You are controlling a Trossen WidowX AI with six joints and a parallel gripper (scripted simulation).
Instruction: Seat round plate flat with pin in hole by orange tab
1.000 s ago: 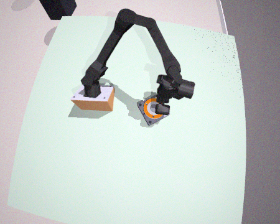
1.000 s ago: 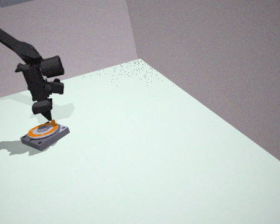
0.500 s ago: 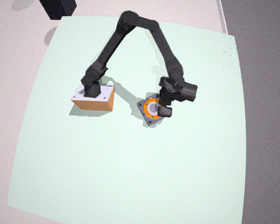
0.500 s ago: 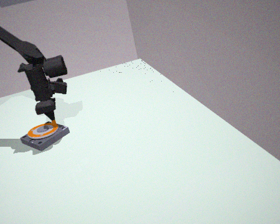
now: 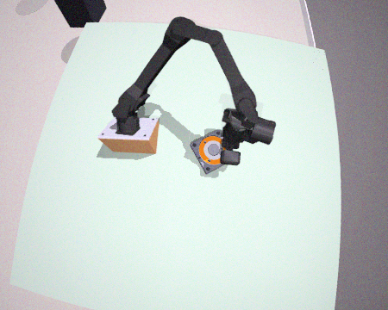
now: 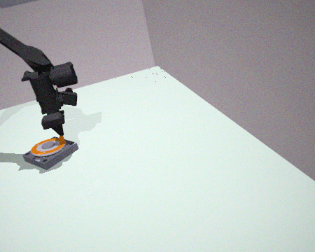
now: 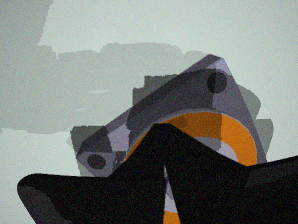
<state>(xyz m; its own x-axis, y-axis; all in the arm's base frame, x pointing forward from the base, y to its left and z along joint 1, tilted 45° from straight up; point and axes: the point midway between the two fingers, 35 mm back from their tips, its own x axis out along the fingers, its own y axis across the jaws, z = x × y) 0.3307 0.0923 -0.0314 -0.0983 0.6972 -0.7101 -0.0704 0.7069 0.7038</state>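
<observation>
The round plate, an orange ring with a pale middle (image 5: 203,152) (image 6: 35,150) (image 7: 241,136), sits around the grey post (image 5: 213,149) (image 6: 48,144) on the dark grey square base (image 5: 196,149) (image 6: 53,162) (image 7: 167,95). It looks slightly raised and tilted in the exterior view. Its orange tab (image 6: 61,139) stands up at the ring's far right side there. My gripper (image 6: 62,135) (image 7: 161,131) is shut and empty, pointing down, its tips at the top of the tab and seemingly touching it. The gripper covers the tab in the top view. The pin and the hole beside the tab cannot be made out.
The arm's orange mounting block with a white top (image 5: 129,145) stands left of the base in the top view. The arm arches over from it. The pale green table (image 5: 159,241) (image 6: 164,175) ends beyond the arm at a grey wall.
</observation>
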